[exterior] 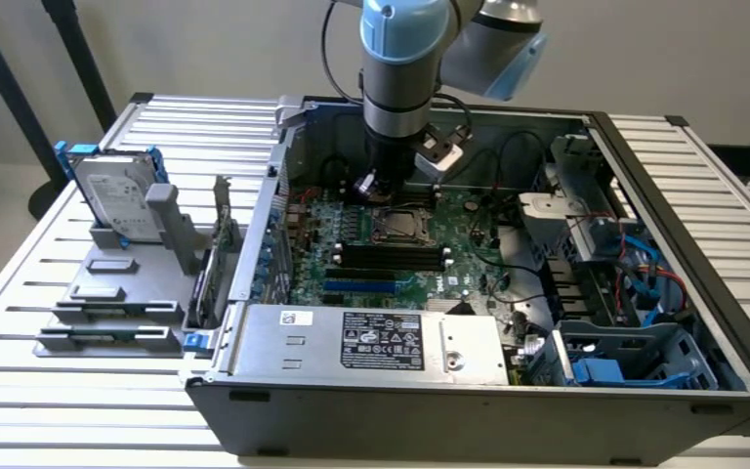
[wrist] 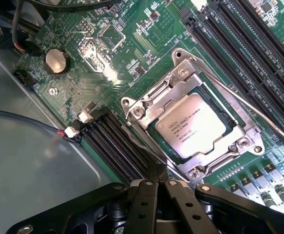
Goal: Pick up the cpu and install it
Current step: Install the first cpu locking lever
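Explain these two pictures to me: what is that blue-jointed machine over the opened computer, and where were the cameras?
The machine is a robot arm with blue joints, reaching down into an open grey computer case on a slatted metal table. One picture comes from a camera off to the side; the other from a camera on the arm's wrist, looking past its black pincer. The pincer looks shut and holds nothing. Just beyond it, the small square silver-topped cpu already sits in its metal-framed socket on the green circuit board. On the exterior view's left, a silver hard drive with a blue bracket stands in a grey holder.
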